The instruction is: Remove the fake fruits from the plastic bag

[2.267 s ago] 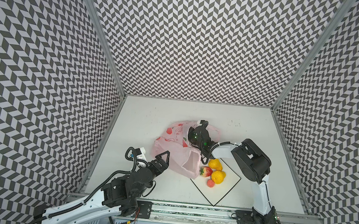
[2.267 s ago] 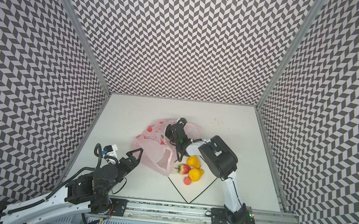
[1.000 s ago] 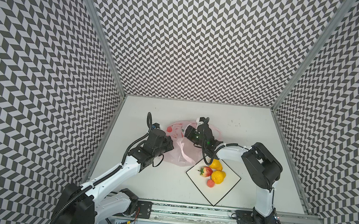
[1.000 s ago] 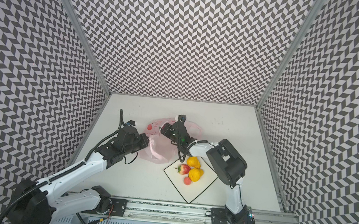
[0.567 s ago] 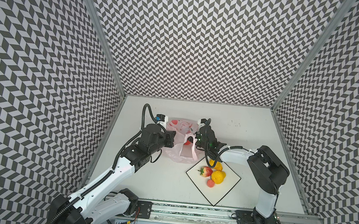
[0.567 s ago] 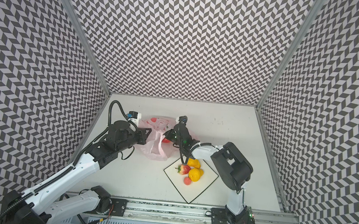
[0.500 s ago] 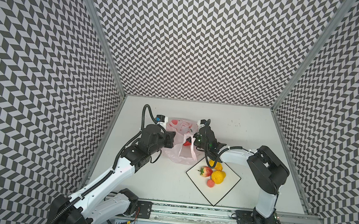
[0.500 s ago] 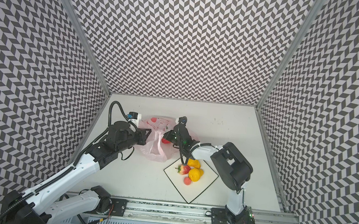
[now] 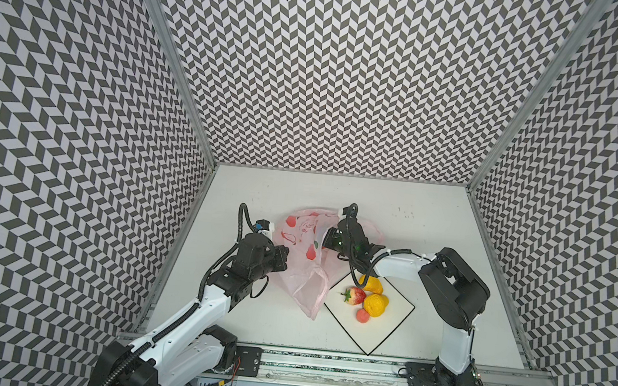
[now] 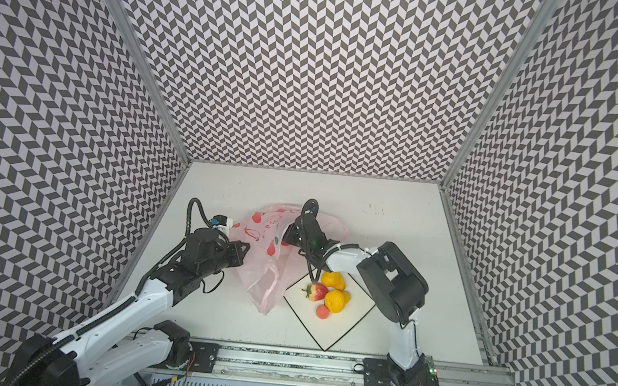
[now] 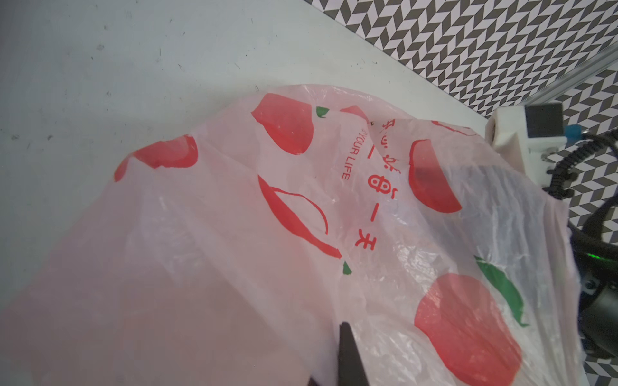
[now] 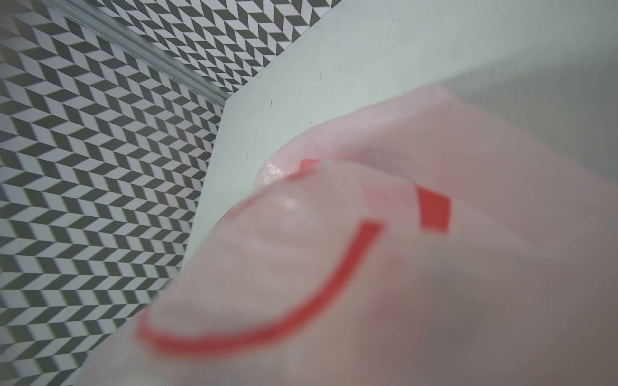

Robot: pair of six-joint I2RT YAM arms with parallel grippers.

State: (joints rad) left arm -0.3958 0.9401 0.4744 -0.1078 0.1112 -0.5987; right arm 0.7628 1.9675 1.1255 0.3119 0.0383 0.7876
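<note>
The left arm, folded low by the front rail a couple of seconds back, has come up and across. The left end effector (image 9: pixel 281 254) now sits pinched together on the left side of the plastic bag (image 9: pixel 302 266). In the left wrist view one dark fingertip (image 11: pixel 347 357) shows against the film. The bag, which lay slumped on the counter (image 9: pixel 432 221), is hoisted between the two arms, its tail drooping to the left edge of the plate (image 9: pixel 376 336). I judge the mouth is being held up so the other arm can work inside.

The right end effector (image 9: pixel 328 238) stays at the bag's upper rim. I cannot tell whether its jaws are apart or together: pink film smothers the right wrist view, and both top views show only its dark body.

Four fruits lie out on the plate: a strawberry (image 9: pixel 354 296), two yellow-orange fruits (image 9: pixel 376 305) touching each other, and a small pink peach (image 9: pixel 363 316) just beside them. Whatever remains inside is hard to tell from the red prints, and a red blob beside the right end effector could be either.

In the way are the loose film over the right wrist camera, the bag's tail near the strawberry, and the right arm's cable hanging across the upper yellow-orange fruit
</note>
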